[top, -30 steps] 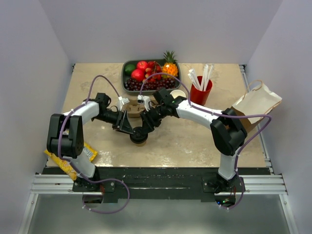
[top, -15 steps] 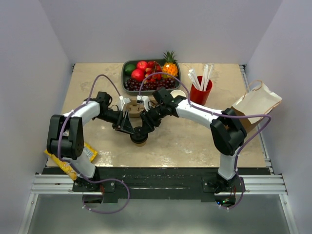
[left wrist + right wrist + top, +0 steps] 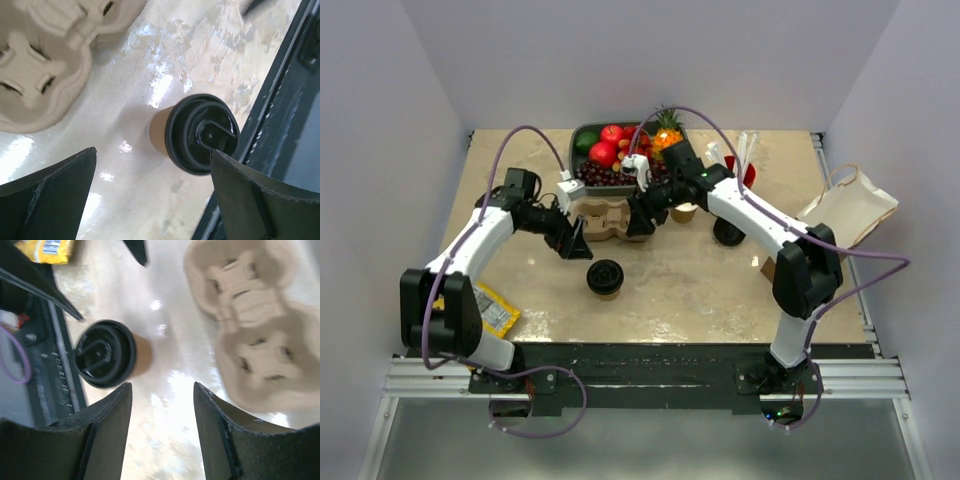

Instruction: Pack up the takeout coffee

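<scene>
A small brown takeout coffee [image 3: 605, 278] with its black lid on stands upright on the beige table [image 3: 700, 290], near the front edge and between the two arms, touched by neither gripper. The left gripper [image 3: 574, 239] hangs just behind and to its left, fingers spread wide with nothing between them. The right gripper [image 3: 642, 221] hovers over the tan cup carrier [image 3: 605, 217] (which lies just behind the cup, apart from it), its fingers also parted and holding nothing.
</scene>
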Controlling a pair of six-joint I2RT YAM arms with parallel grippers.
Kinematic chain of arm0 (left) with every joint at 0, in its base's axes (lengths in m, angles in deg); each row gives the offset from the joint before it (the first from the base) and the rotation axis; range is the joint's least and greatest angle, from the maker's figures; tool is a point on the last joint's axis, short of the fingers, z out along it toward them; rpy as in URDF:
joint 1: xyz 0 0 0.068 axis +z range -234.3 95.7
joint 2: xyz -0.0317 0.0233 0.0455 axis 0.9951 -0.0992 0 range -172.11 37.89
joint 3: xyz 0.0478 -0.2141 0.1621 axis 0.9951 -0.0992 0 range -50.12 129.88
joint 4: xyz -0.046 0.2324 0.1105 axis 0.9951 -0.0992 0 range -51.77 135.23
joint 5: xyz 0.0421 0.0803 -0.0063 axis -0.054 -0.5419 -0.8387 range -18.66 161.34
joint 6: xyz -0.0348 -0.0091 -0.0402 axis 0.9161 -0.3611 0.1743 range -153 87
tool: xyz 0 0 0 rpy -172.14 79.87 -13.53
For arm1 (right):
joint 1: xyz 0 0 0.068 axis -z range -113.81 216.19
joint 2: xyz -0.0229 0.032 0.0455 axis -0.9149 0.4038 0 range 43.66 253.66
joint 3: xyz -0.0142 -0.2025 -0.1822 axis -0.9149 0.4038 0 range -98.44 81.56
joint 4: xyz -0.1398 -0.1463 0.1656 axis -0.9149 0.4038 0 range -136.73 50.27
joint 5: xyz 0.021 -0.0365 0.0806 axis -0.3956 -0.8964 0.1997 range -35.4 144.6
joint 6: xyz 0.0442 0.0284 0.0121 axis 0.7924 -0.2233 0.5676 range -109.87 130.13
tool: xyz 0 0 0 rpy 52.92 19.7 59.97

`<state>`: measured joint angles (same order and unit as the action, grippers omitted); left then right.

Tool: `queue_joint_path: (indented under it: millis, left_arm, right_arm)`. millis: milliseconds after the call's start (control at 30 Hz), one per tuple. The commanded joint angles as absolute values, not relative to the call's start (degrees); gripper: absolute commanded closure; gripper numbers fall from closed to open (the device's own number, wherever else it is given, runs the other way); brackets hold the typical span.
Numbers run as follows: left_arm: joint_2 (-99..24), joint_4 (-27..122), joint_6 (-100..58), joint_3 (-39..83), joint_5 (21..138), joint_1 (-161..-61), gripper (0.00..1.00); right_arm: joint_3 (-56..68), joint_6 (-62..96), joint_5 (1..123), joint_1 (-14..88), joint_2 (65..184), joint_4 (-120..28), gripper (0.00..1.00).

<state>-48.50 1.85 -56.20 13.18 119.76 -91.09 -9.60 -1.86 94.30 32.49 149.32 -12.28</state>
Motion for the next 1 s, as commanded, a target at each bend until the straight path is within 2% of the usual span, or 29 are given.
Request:
queue_joint_path:
  millis: [0, 67, 200, 333, 367, 467, 733, 833, 967]
  left_arm:
    - [-40.7, 5.0, -68.8, 10.6, 122.0, -92.0, 0.00]
    - [-40.7, 4.0, -72.1, 11.3, 122.1, -93.3, 0.00]
    - [-41.6, -1.2, -76.9, 13.2, 120.1, -96.9, 0.00]
    - [-40.3, 2.0, -71.0, 12.7, 112.7, -98.4, 0.00]
    - [-39.8, 4.8, -62.0, 12.0, 103.0, -98.4, 0.00]
    - [-37.3, 9.1, -53.6, 10.9, 89.8, -97.4, 0.01]
    - [-35.0, 6.9, -36.3, 14.1, 89.2, -73.5, 0.00]
    - [-33.7, 6.5, -36.7, 14.3, 91.7, -68.7, 0.00]
    - [-30.9, 6.7, -38.6, 14.2, 91.9, -67.3, 0.01]
  right_arm:
    - [-4.8, -14.6, 91.3, 34.7, 139.0, -8.1, 0.45]
    - [2.8, -25.9, 90.1, 34.8, 135.8, -8.0, 0.45]
    - [12.6, -38.9, 87.2, 32.7, 131.7, -10.3, 0.46]
    - [14.8, -36.0, 86.5, 27.0, 136.4, -15.8, 0.49]
    - [15.6, -32.4, 85.4, 25.5, 137.2, -19.1, 0.50]
    - [16.5, -24.0, 83.4, 21.9, 140.3, -24.7, 0.49]
    - [14.0, -12.6, 83.6, 17.8, 147.0, -29.4, 0.48]
    - [13.7, -10.0, 82.3, 16.8, 149.0, -32.5, 0.48]
    - [11.1, -6.6, 82.3, 16.2, 153.2, -35.1, 0.48]
